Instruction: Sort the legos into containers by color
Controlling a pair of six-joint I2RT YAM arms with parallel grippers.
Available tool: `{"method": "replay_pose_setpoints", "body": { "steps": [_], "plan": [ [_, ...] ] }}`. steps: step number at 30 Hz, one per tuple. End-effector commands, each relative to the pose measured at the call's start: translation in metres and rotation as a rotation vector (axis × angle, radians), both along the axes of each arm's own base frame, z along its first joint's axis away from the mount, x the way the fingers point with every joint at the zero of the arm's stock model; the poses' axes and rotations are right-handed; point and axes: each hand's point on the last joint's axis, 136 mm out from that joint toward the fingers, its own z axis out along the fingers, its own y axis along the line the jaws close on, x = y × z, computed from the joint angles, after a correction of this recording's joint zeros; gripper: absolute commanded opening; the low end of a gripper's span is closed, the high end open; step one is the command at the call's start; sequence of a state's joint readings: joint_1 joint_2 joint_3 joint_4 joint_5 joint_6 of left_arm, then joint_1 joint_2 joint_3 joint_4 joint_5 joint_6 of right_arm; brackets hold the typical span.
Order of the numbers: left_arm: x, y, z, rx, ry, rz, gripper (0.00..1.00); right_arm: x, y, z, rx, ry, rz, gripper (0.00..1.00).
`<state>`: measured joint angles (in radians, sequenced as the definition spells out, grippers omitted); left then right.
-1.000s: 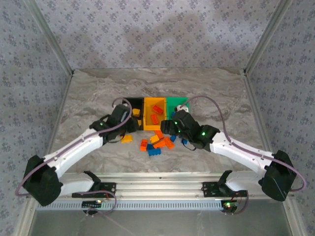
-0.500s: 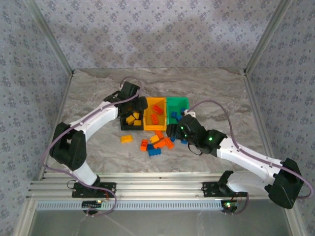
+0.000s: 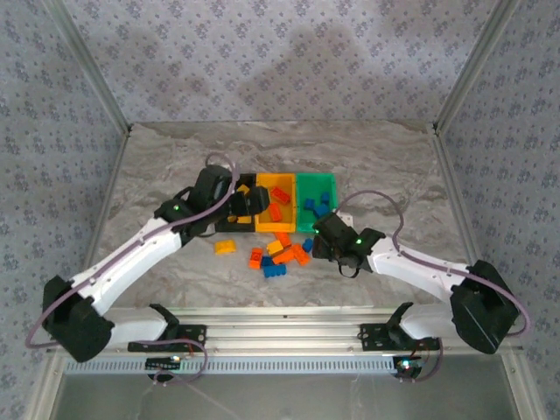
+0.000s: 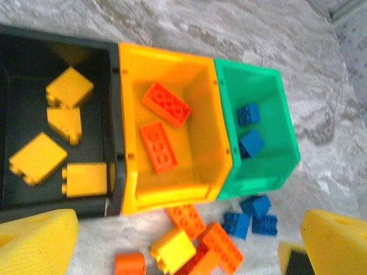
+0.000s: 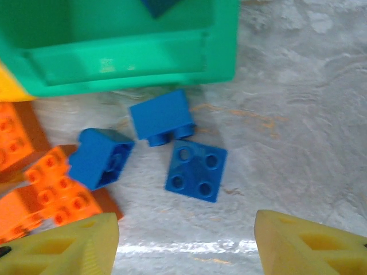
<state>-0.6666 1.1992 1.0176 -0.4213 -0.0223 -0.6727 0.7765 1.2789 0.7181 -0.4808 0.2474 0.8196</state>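
Your left end effector (image 4: pixel 183 249) is hovering spread wide, empty, over the joined black plastic bin (image 4: pixel 28 69), yellow-orange plastic bin (image 4: pixel 172 197) and green plastic bin (image 4: pixel 261 175) at mid-surface. Small yellow studded bricks (image 4: pixel 70 87) are lying in black, orange-red bricks (image 4: pixel 166 103) in yellow-orange, blue bricks (image 4: pixel 248 113) in green. Your right end effector (image 5: pixel 189 240) is gaping empty before three loose blue bricks (image 5: pixel 196 171) on the marbled grey surface (image 5: pixel 298 86), beside the green bin.

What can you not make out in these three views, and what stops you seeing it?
Top external: the left arm covers much of the black bin, so its bricks can't be counted.
Left wrist: an orange brick is cut off by the bottom edge.
Right wrist: a blue brick in the green bin is cut by the top edge.
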Motion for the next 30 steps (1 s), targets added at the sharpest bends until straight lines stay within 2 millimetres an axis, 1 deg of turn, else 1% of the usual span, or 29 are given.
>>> {"method": "replay_pose_setpoints", "body": {
  "steps": [1,3,5,8,11,15,20,23,27,30],
  "plan": [
    [-0.022,0.010,-0.015,-0.017,0.050,0.011,1.00,0.002,-0.012,-0.014,-0.024,0.022,-0.049,0.65],
    [-0.032,0.018,-0.020,-0.036,0.056,0.023,0.99,0.009,-0.007,-0.016,-0.013,0.003,-0.033,0.65],
    [-0.042,0.025,-0.025,-0.059,0.058,0.041,1.00,0.013,-0.006,-0.019,-0.021,0.007,-0.041,0.65],
    [-0.051,0.035,-0.031,-0.075,0.060,0.065,1.00,0.016,-0.008,-0.025,-0.034,0.021,-0.051,0.65],
    [-0.057,0.040,-0.038,-0.079,0.075,0.075,1.00,0.018,-0.005,-0.032,-0.048,0.038,-0.042,0.65],
    [-0.061,0.046,-0.047,-0.065,0.096,0.098,1.00,0.018,-0.009,-0.042,-0.087,0.064,-0.055,0.64],
    [-0.065,0.050,-0.053,-0.070,0.101,0.109,1.00,0.017,-0.014,-0.048,-0.109,0.068,-0.074,0.53],
    [-0.067,0.052,-0.058,-0.071,0.112,0.117,1.00,0.016,-0.017,-0.048,-0.115,0.069,-0.077,0.51],
    [-0.070,0.053,-0.066,-0.073,0.127,0.122,1.00,0.019,-0.020,-0.047,-0.125,0.056,-0.071,0.52],
    [-0.071,0.054,-0.070,-0.075,0.135,0.126,0.99,0.022,-0.020,-0.042,-0.129,0.034,-0.049,0.59]
  ]
}}
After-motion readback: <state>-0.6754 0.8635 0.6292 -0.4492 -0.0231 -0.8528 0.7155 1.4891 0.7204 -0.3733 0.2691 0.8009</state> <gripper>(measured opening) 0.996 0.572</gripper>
